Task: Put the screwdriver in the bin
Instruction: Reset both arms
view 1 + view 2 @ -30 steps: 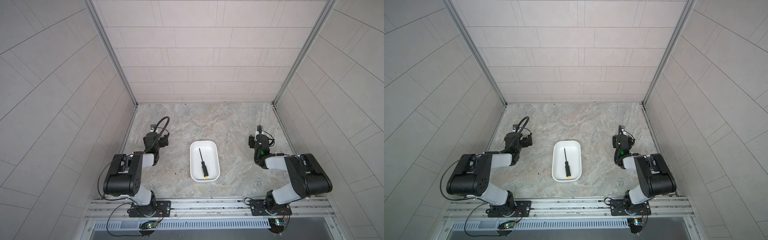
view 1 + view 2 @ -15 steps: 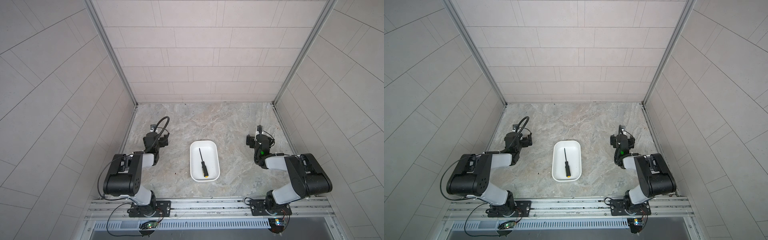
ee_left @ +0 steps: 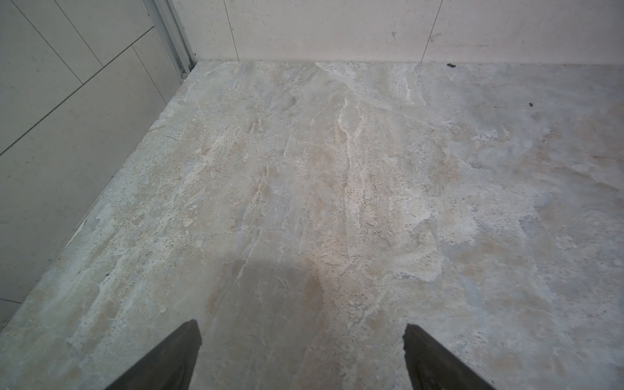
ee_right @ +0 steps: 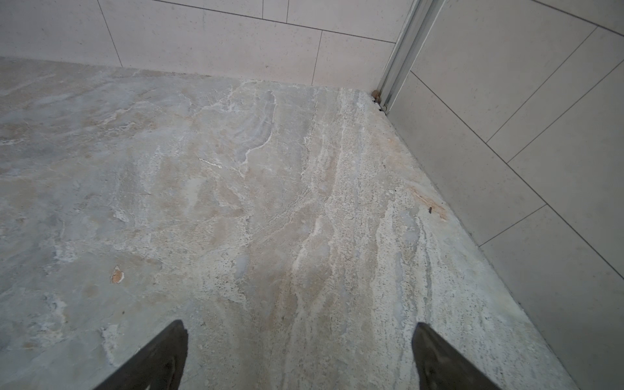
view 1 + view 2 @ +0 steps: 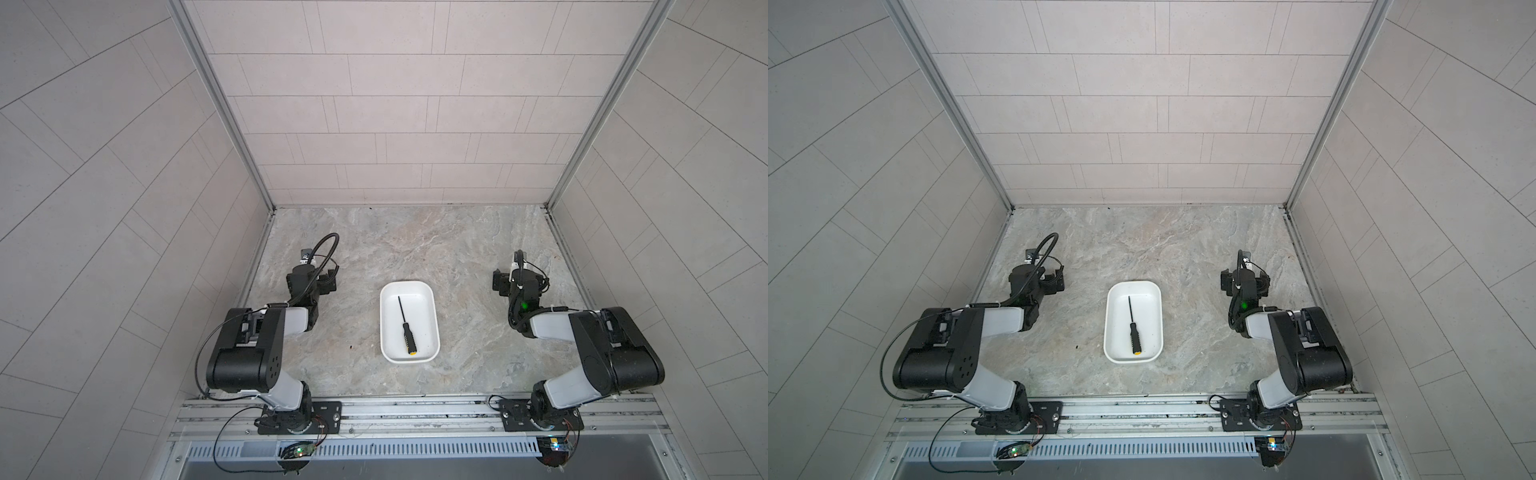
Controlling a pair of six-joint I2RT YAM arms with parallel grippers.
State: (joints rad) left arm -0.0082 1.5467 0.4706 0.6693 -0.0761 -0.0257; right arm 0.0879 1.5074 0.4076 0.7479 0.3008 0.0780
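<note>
The screwdriver (image 5: 406,328) (image 5: 1134,330), black-handled with a yellow end cap, lies lengthwise inside the white bin (image 5: 420,298) (image 5: 1148,302) in the middle of the stone floor, its cap toward the front. My left gripper (image 5: 329,281) (image 5: 1059,279) rests low to the left of the bin, open and empty; the left wrist view shows only bare floor between its fingertips (image 3: 302,329). My right gripper (image 5: 520,276) (image 5: 1245,277) sits low to the right of the bin, open wide, with bare floor in its gap (image 4: 300,329). Neither gripper touches the bin.
Tiled walls close in the floor at the back and on both sides, with metal corner posts (image 3: 175,50) (image 4: 398,57). Both arm bases stand on a metal rail (image 5: 415,411) along the front edge. A small dark speck (image 5: 351,346) lies left of the bin.
My right gripper's jaws have spread wider. The screwdriver, the bin and the left arm have stayed where they were.
</note>
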